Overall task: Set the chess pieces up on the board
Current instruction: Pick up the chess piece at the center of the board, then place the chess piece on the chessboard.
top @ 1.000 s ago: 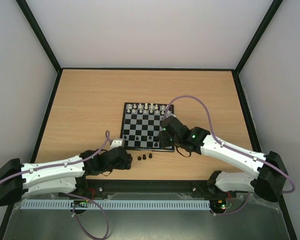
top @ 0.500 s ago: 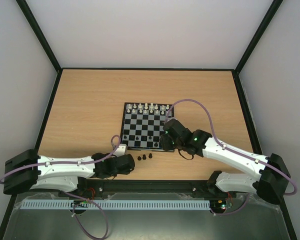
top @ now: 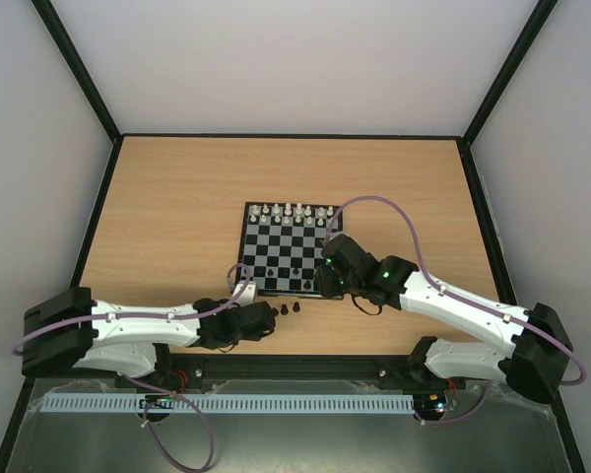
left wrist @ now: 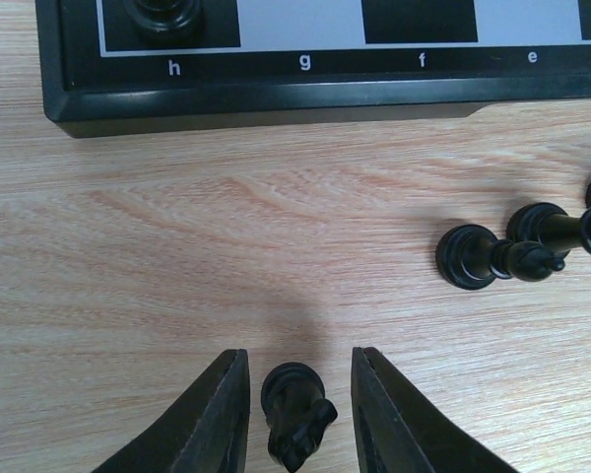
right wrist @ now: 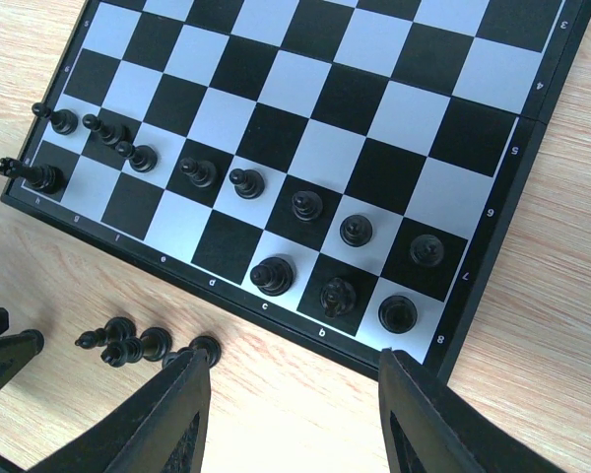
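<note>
Between the fingers [left wrist: 222, 419] of the left gripper [left wrist: 298, 365], barely parted, lies a piece [left wrist: 295, 409], straddled for grasping; right gripper [right wrist: 294, 365] gapes wide.

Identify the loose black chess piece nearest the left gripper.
The small black chess piece alone between the fingers of the left gripper; the other loose pieces cluster farther away.

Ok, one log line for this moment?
left fingers: open, straddling black piece on table | right fingers: open, empty, at board edge
</note>
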Controlling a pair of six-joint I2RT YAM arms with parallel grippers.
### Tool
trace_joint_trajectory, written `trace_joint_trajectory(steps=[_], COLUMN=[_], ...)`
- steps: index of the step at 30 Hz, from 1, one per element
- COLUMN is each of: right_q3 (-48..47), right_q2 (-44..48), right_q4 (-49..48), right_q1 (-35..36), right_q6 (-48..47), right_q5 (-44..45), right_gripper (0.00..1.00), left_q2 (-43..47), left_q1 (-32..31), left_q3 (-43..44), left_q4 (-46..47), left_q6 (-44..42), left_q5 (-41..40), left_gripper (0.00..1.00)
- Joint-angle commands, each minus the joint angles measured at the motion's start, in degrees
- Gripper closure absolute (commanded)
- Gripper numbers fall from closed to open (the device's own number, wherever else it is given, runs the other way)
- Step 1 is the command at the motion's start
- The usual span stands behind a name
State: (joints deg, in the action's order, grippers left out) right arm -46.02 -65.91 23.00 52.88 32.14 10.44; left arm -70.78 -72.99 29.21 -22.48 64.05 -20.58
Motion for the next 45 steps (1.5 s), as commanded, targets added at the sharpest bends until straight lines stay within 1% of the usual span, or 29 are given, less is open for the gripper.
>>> trace_joint_trajectory(steps=[1, 5, 9, 12, 16, 22, 27, 30, 35, 40, 45], right_q3=[0.76, 0.76, 0.76, 0.68, 0.68, 0.71, 0.67, 0.75, 0.67, 0.67, 0.76], right_q2=[0.98, 0.79, 0.49, 0.14, 0.04, -0.10, 0.20, 0.34, -0.01, 0.34, 0.26], right_q4=[1.95, 1.95, 1.76, 1.78, 1.82, 1.82, 2.01, 2.02, 2.00, 2.03, 2.12], right_q1=[-0.24, -0.19, -0.23, -0.19, -0.19, -0.19, -0.22, -0.15, -0.18, -0.21, -0.23], right_q6=[-0.68, -0.75, -0.85, -0.88, -0.85, -0.94, -0.90, -0.81, -0.84, -0.85, -0.77], right_q5=[-0.29, -0.31, -0.25, -0.02, -0.13, -0.23, -0.20, -0.20, -0.25, -0.15, 0.04], right_gripper=[0.52, 0.52, 0.52, 0.52, 0.52, 0.52, 0.52, 0.52, 0.52, 0.52, 0.52], left_q2=[-0.22, 0.84, 1.60, 1.41, 0.85, 0.22, 0.28, 0.70, 0.31, -3.09, -6.91], left_q1=[-0.28, -0.39, -0.40, -0.40, -0.39, 0.14, 1.92, 3.08, 7.60, 13.45, 17.25], left_q3=[0.55, -0.26, -0.73, -0.67, -0.43, 0.56, 2.67, 4.68, 10.02, 14.03, 15.66], left_q4=[-1.04, -2.39, -2.92, -2.85, -2.84, -3.34, -4.02, -4.95, -4.26, -2.60, -0.65], left_q6=[0.46, 1.48, 1.78, 1.62, 1.42, 0.72, -1.67, -3.89, -10.83, -17.67, -22.19], left_q5=[-0.59, -0.30, -0.38, -0.21, -0.21, -1.40, -2.45, -3.57, -3.42, -1.66, 0.76], left_gripper=[0.68, 0.68, 0.78, 0.80, 0.87, 0.89, 0.90, 0.91, 0.90, 0.90, 0.90])
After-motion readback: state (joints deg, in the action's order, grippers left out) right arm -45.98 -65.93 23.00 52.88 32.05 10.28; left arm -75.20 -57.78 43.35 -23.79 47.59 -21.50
